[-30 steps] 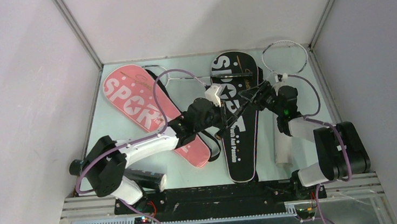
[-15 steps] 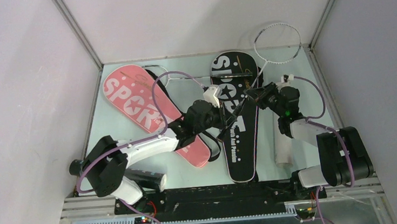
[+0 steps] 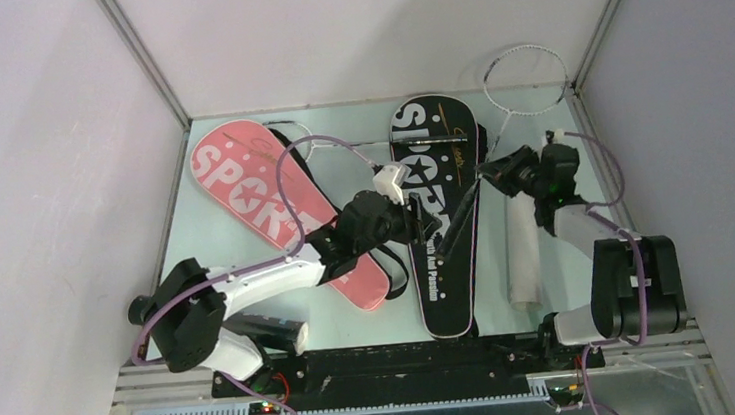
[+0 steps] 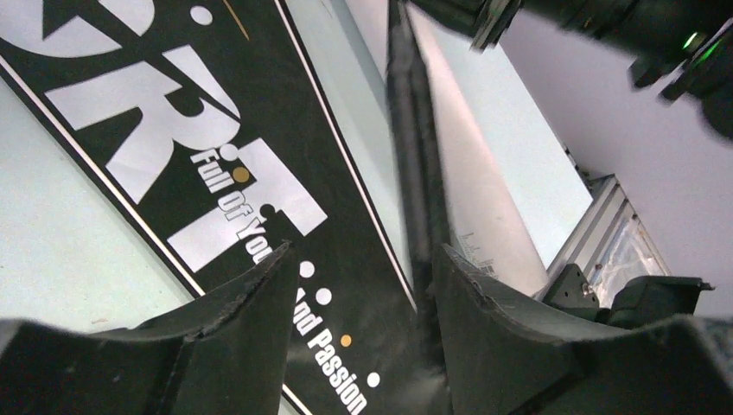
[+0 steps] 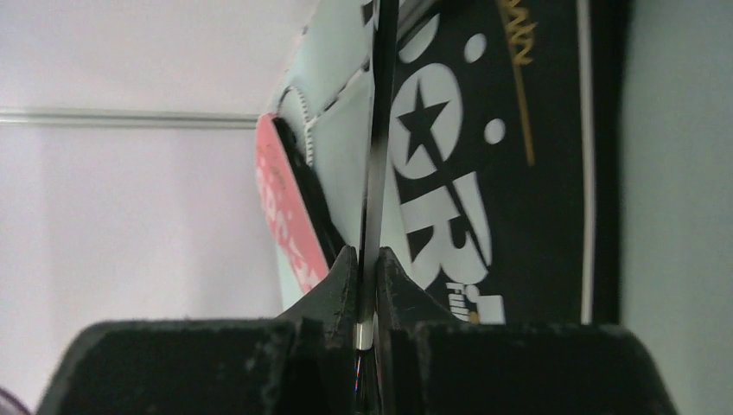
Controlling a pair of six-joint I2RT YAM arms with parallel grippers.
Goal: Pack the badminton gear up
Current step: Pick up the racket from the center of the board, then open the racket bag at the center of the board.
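Note:
My right gripper (image 3: 489,169) (image 5: 367,259) is shut on the thin shaft of a racket (image 5: 380,104). Its white head (image 3: 525,80) stands over the back right corner. Its black handle (image 3: 457,222) (image 4: 415,173) slants over the black "SPORT" cover (image 3: 444,261) (image 4: 216,173). My left gripper (image 3: 435,224) (image 4: 363,268) is open above that cover, with the handle against the inner side of its right finger. The pink "SPORT" cover (image 3: 263,202) (image 5: 290,225) lies to the left. A second racket's head (image 3: 294,139) shows beside its far end. No shuttlecock shows.
A white tube (image 3: 521,254) (image 4: 484,190) lies right of the black cover, below my right gripper. A black tube (image 3: 272,331) lies by the left arm's base. White walls close the table on three sides.
My right gripper has moved right and back with the racket; its head has swung to the back right corner. The handle has slid right across the black cover. My left gripper has barely moved.

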